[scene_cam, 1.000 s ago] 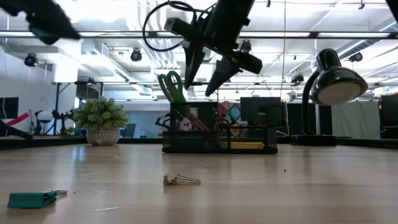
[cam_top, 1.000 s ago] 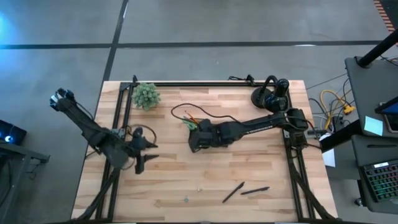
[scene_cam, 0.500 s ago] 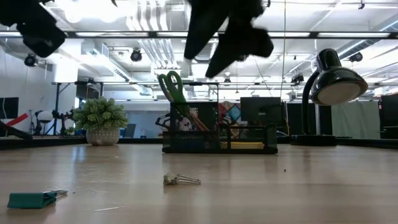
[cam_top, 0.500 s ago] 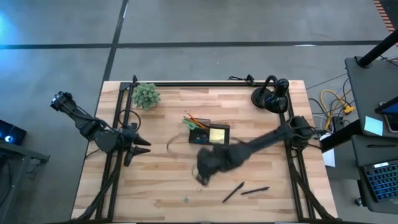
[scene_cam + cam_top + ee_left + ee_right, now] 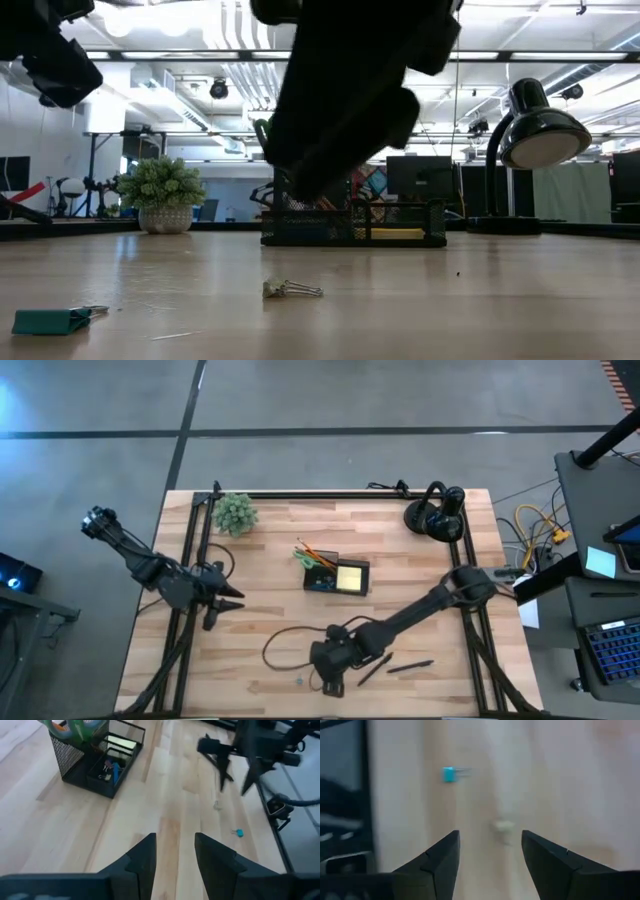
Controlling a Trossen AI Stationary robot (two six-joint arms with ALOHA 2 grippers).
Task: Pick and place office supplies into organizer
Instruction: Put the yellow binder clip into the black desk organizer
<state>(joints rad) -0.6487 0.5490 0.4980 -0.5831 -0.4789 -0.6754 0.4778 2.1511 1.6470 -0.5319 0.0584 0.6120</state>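
Swinging away from the organizer at mid-worktop, the right arm has dropped toward the near edge, while the left arm has drawn back a little to the left rim. Left to right: the left pincer waits there, fingers parted with nothing between them; the right pincer hangs low, spread and empty, over a small metal clip, with the blue clip just beside it and two black pens lying further right. The step in hand looks like reaching for the metal clip; next it must settle straight down and straddle it before closing.
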